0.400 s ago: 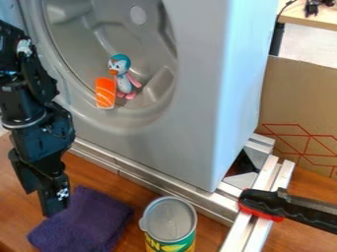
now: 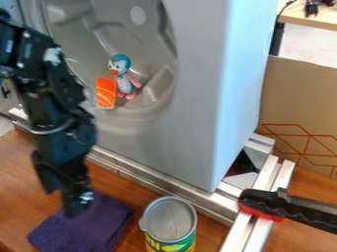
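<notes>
A: Where is the gripper (image 2: 60, 204) now?

B: It hangs low, at the edge of the purple cloth (image 2: 99, 224). Its two fingers are spread, and I see nothing pinched in them.

A: Is it touching the cloth?

B: I can't tell. One fingertip is in front of it, so it could be just above.

A: And where does the cloth lie?

B: Flat on the wooden table (image 2: 23, 170), near the metal rail (image 2: 154, 182) and just beside the can (image 2: 170, 221).

A: How would you grab it well?

B: I'd get both fingers over the cloth first, because they look too close to the edge. Then I'd go down slowly and pinch a little bump of it. Flat cloth can slip out, so I'd go nice and low, but not push hard on the wood.

A: What about the can?

B: I'd keep away from it, since a bump might tip it. I'd lift straight up, too, so the cloth doesn't drag on the can or the rail.
</notes>
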`<state>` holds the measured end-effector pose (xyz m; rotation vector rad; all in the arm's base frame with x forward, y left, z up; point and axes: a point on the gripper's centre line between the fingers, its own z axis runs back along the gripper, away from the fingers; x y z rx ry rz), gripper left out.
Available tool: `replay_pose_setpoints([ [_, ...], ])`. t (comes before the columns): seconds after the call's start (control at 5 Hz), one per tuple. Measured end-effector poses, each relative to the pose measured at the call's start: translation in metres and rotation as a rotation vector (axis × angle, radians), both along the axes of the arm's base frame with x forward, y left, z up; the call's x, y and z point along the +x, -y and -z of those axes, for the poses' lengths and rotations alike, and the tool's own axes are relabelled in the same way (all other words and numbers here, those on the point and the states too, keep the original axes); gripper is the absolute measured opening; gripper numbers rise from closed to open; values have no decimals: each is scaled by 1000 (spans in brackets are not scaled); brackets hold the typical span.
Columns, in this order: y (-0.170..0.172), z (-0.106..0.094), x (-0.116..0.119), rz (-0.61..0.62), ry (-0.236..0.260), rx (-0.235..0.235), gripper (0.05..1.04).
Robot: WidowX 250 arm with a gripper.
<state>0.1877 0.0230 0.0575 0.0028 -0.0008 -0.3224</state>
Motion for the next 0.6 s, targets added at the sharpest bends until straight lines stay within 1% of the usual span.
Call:
replay_pose_setpoints([
  [0.2, 22, -3, 11, 18, 69, -30, 1000],
  [0.4, 51, -13, 31, 47, 148, -18, 1000],
  [0.6, 67, -14, 49, 45, 228, -59, 1000],
])
